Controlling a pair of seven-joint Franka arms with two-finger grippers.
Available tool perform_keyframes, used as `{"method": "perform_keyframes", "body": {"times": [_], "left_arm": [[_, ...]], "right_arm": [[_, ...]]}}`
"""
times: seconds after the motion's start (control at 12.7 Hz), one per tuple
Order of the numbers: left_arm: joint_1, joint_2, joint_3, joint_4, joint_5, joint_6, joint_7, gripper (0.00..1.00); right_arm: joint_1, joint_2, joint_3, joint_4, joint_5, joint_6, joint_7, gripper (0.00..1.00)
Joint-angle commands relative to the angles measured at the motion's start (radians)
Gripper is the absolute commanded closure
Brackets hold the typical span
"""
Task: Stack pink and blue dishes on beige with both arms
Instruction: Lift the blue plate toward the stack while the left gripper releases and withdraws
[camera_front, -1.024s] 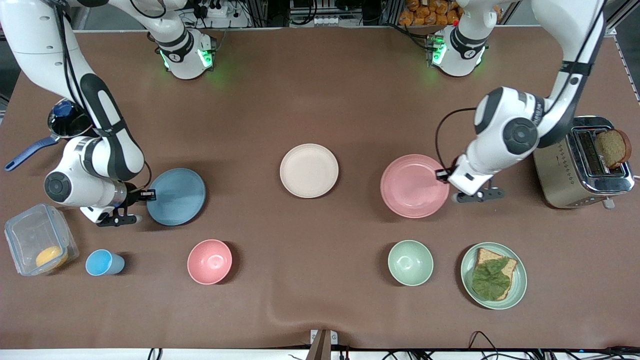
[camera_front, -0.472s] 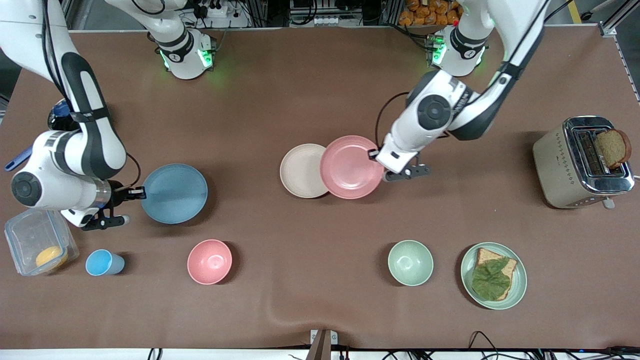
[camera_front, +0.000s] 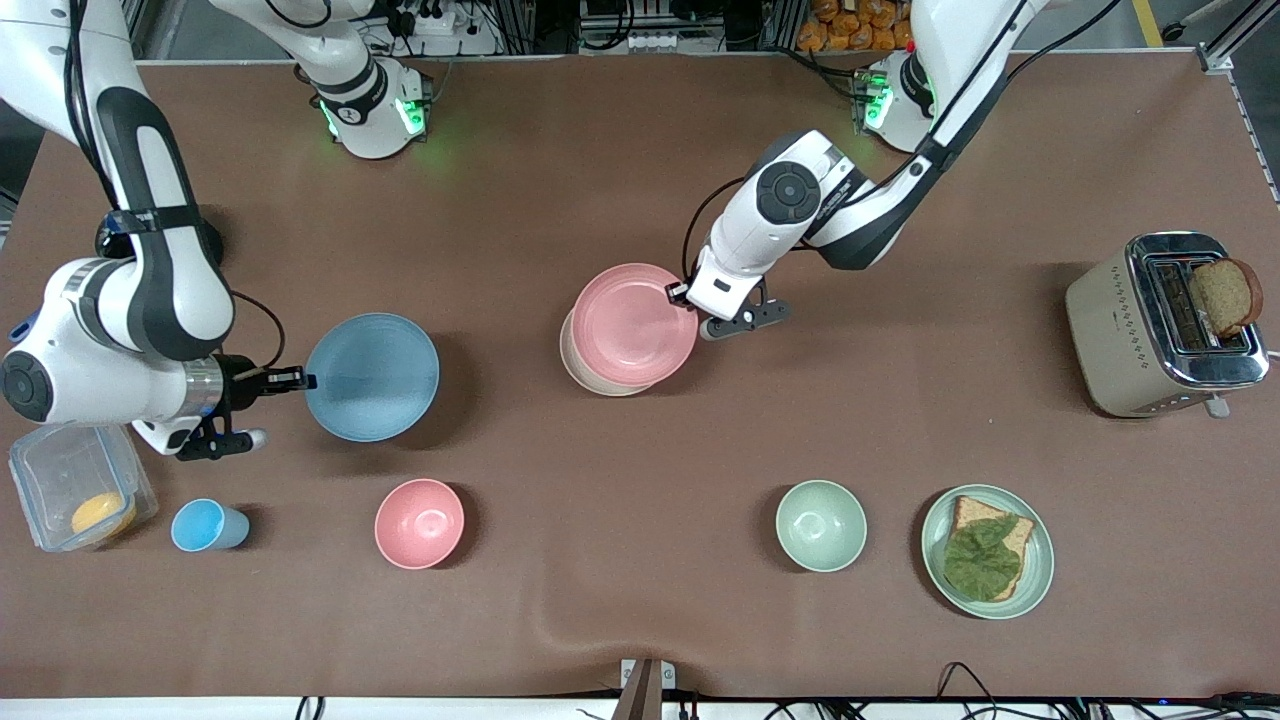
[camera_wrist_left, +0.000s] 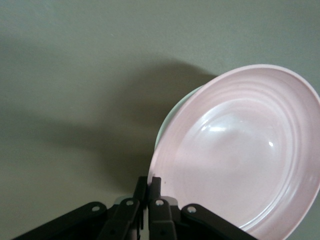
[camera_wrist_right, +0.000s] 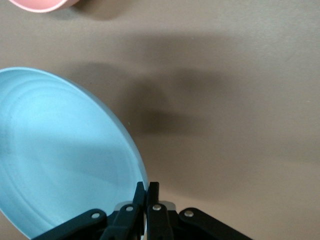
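The pink plate hangs over the beige plate, covering most of it; only a thin edge of the beige plate peeks out under it in the left wrist view. My left gripper is shut on the pink plate's rim. The blue plate is lifted and tilted above the table toward the right arm's end. My right gripper is shut on its rim.
A pink bowl, blue cup and clear container sit nearer the front camera at the right arm's end. A green bowl, a green plate with bread and a toaster are at the left arm's end.
My left gripper carried the pink plate from beside the toaster across to over the beige plate. My right gripper lifted the blue plate and shifted it slightly toward the middle.
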Motion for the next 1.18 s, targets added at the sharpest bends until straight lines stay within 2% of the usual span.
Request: {"method": "perform_keyframes", "body": {"times": [0.0, 0.16, 0.39, 0.63, 0.79, 1.1], "left_arm": [[-0.017, 0.052, 0.006, -0.034, -0.004, 0.114, -0.009, 1.0], [-0.018, 0.083, 0.006, -0.056, -0.004, 0.179, -0.011, 1.0], [-0.024, 0.103, 0.008, -0.057, 0.004, 0.184, -0.009, 1.0], [-0.024, 0.12, 0.011, -0.056, 0.004, 0.203, -0.009, 1.0], [-0.043, 0.134, 0.029, -0.051, 0.006, 0.223, -0.008, 1.0], [-0.107, 0.141, 0.099, -0.037, 0.007, 0.234, -0.009, 1.0]], "right_arm": [[0.013, -0.002, 0.003, 0.005, 0.041, -0.019, 0.023, 1.0], [0.051, -0.002, 0.002, 0.0, 0.105, -0.025, 0.031, 1.0], [0.117, -0.004, 0.002, -0.003, 0.117, -0.028, 0.095, 1.0], [0.22, -0.025, 0.0, -0.015, 0.117, -0.035, 0.26, 1.0], [0.263, -0.054, -0.001, -0.043, 0.117, -0.034, 0.31, 1.0], [0.266, -0.084, -0.001, -0.083, 0.114, -0.037, 0.313, 1.0]]}}
